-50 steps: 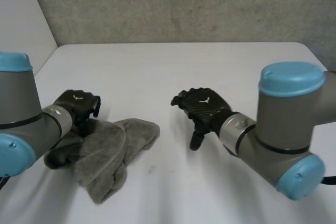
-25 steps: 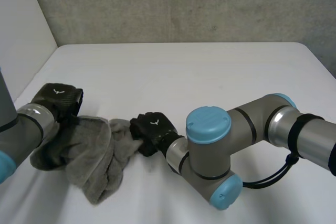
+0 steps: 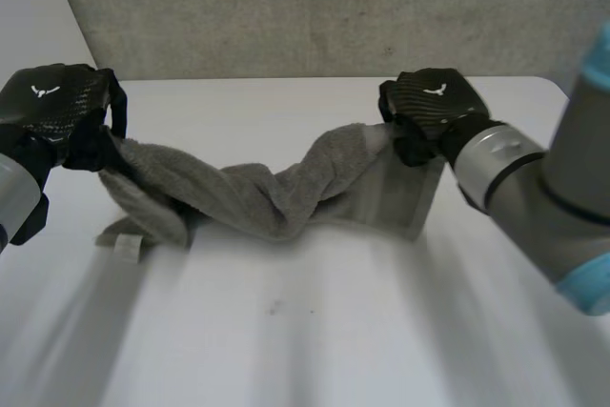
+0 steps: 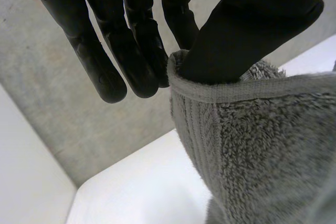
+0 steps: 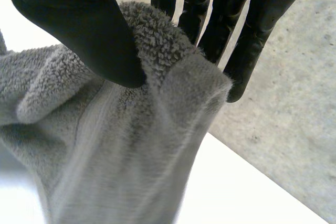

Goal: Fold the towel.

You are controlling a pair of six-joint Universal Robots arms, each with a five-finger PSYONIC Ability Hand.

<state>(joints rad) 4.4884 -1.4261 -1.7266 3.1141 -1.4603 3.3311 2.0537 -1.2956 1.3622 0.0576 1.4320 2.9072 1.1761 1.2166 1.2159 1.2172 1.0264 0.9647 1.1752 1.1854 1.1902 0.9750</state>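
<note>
Judging by how the cloth hangs, you are at the spreading-out stage, with no fold made yet. Your left hand [image 3: 55,113] pinches the grey towel [image 3: 276,193] at its hemmed edge. In the left wrist view the thumb [image 4: 252,30] presses the hem against the straight fingers [image 4: 102,61], which lie close together. Your right hand [image 3: 431,107] has the other end. Its wrist view shows the thumb clamping a bunched, fluffy edge against the fingers [image 5: 252,40], also straight and side by side. Whether either grip sits on a true corner I cannot tell.

Between the two sets of fingers the towel is strung out but not flat: it sags and is twisted into a rope about midway. Below the right fingers a panel hangs open and smooth. Below the left fingers the cloth is bunched, and its lowest part, carrying a small pale tag [image 3: 125,247], seems to rest on the white counter [image 3: 334,331].

So the pick-up is done and both ends are gripped. Most of the job is left: you need to work the twist out, get the towel flat, lay it on the counter and bring one half over the other. In my judgement the twist should go first, or the fold will trap it.
</note>
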